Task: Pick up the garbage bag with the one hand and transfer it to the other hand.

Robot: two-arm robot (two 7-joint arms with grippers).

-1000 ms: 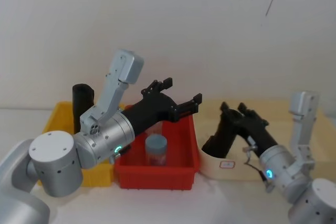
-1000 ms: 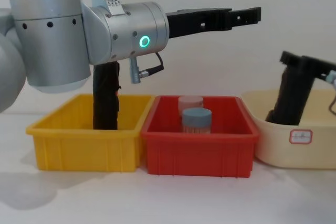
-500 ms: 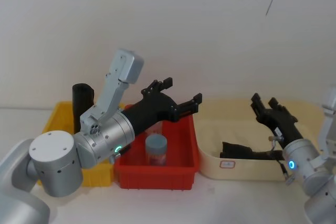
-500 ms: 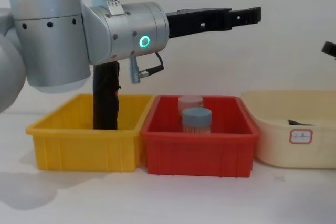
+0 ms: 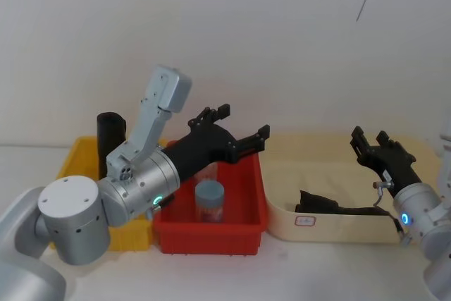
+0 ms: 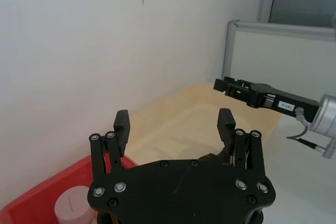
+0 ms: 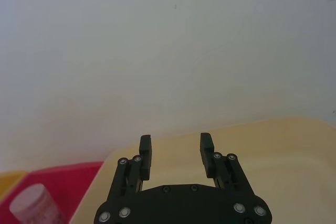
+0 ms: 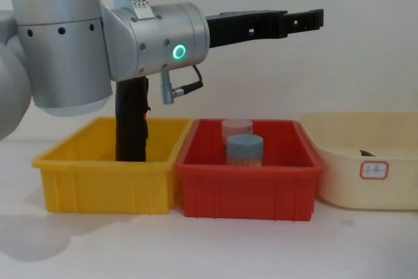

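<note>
Black garbage bag [image 5: 110, 139] upright in yellow bin [image 8: 98, 184], untouched
Left gripper [image 5: 244, 123] over red bin [image 5: 211, 234], right gripper [image 5: 370, 136] over cream tub [image 5: 338, 229], both with fingers apart; lookalike roll [image 5: 320, 202] in that tub might get grabbed instead.

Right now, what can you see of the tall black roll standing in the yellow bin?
The garbage bag is a tightly rolled black cylinder, crinkled matte plastic by its look. It stands upright in the yellow bin, rising well above the rim; its foot is hidden by the wall. Nothing grips it: the open left gripper hangs apart, over the red bin.
</note>
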